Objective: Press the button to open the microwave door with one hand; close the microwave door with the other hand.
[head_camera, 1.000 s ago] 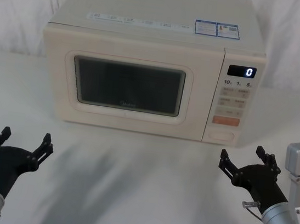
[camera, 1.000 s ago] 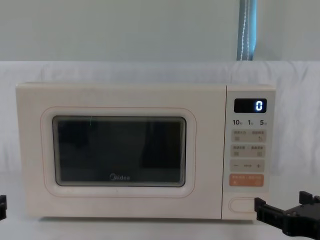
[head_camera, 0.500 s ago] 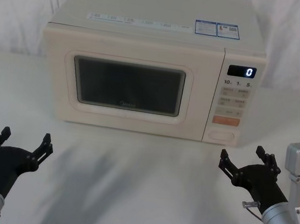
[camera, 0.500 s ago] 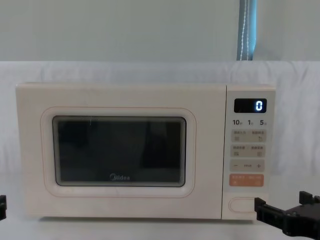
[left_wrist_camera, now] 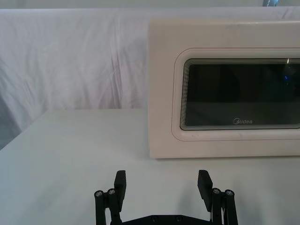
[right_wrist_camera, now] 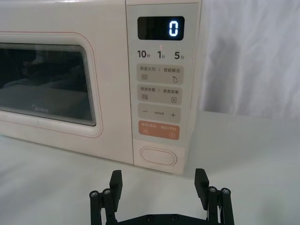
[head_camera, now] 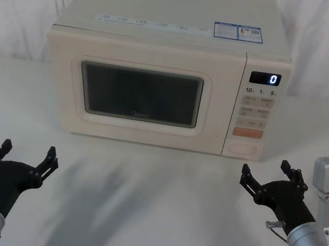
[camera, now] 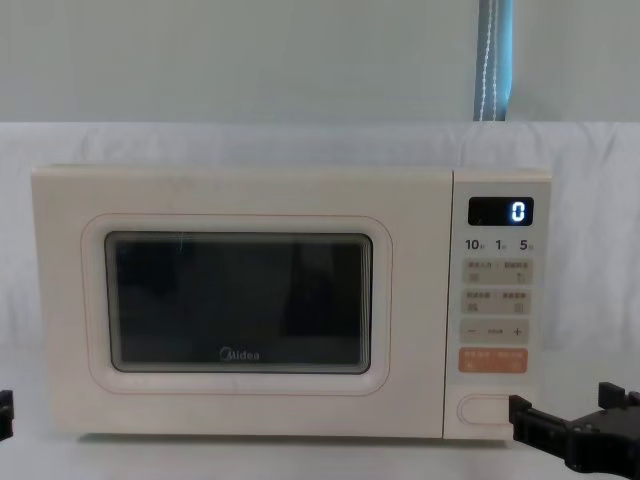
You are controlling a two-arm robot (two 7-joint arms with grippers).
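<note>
Cream microwave door [head_camera: 141, 95] remains closed | left pincer [head_camera: 20, 160], right pincer [head_camera: 271, 176] both spread, unmoved

head camera looks down on the microwave [head_camera: 159, 68] from above; chest camera faces it level and closer. each wrist camera sits low over the desk [left_wrist_camera: 70, 154], both catching the microwave door [right_wrist_camera: 56, 79].

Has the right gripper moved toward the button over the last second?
No. In the head view the right gripper sits open at the same spot below and right of the button on the microwave, as before.
</note>
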